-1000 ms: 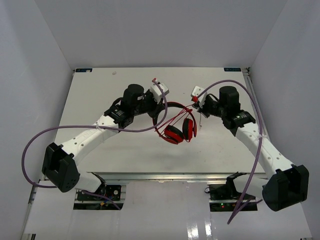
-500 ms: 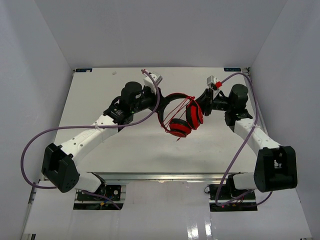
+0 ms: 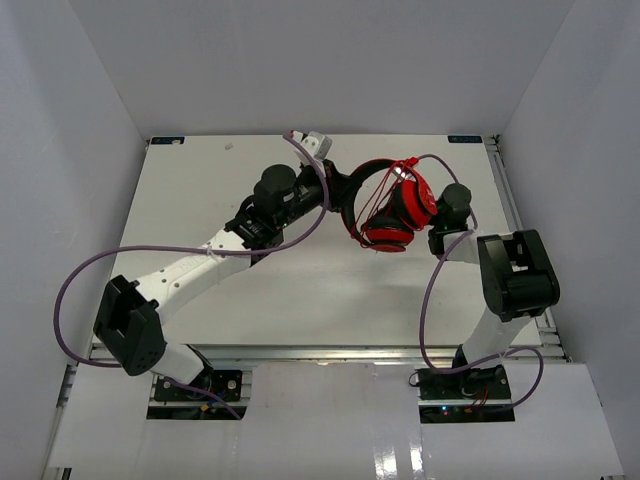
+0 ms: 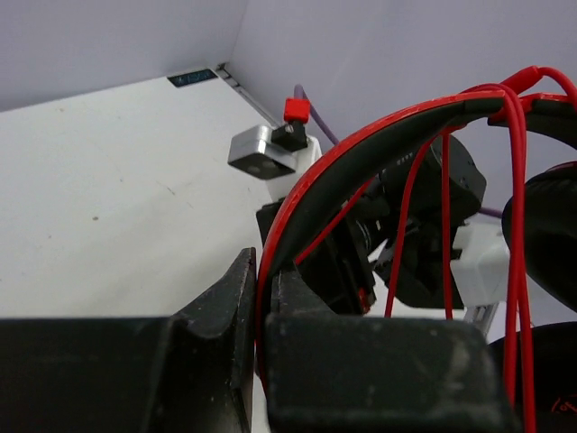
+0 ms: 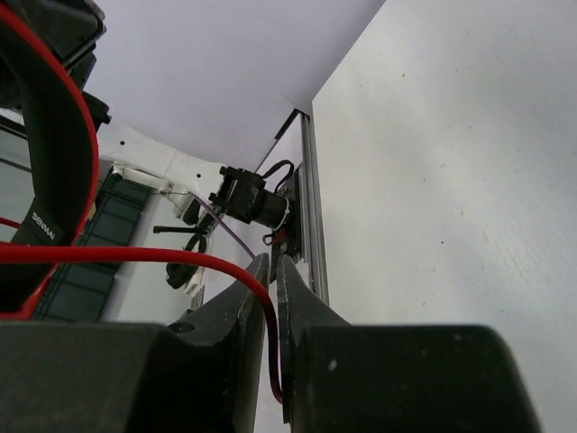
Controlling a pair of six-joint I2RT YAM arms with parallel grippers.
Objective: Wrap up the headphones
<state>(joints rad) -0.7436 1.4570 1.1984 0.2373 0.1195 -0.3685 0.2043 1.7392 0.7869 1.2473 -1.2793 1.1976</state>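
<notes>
I hold the headphones (image 3: 410, 195) up off the tabletop (image 3: 200, 200), over its far right part, between my two claws. My left claw (image 4: 263, 271) is clamped tight on the headband (image 4: 361, 144) near its middle, with the band arching up and away from it. Several strands of the red cable (image 5: 135, 255) run from the top of the band down towards the ear cups (image 3: 388, 236). My right claw (image 5: 273, 266) sits just beside the cups, its jaws nearly together with the thin cable pinched in the slit between them.

White tabletop stretches to the left and towards my bases. The right edge rail (image 3: 505, 190) and the back wall (image 3: 300, 60) are near. My right arm (image 3: 510, 275) is folded up by that rail, and its purple cable (image 3: 428, 300) loops close beside it.
</notes>
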